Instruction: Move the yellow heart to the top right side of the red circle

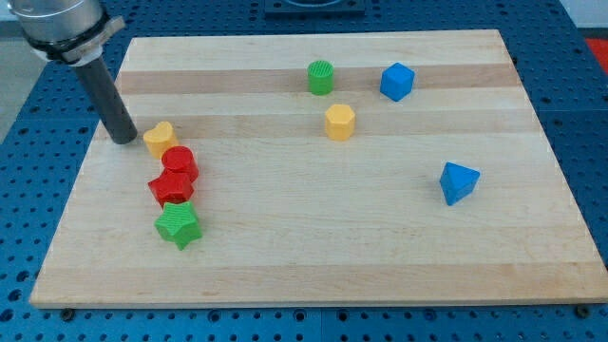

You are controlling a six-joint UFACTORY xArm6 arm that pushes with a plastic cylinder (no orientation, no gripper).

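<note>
The yellow heart (160,139) lies at the board's left side. It touches the upper left of the red circle (180,162). My tip (123,140) stands just left of the yellow heart, close to it or touching. Below the red circle lie a red star (170,187) and then a green star (179,225), stacked in a column.
A green cylinder (321,77) and a blue cube (397,82) sit near the view's top. A yellow hexagon (339,123) lies below the green cylinder. A blue triangular block (458,182) sits at the right. The wooden board (380,256) rests on a blue table.
</note>
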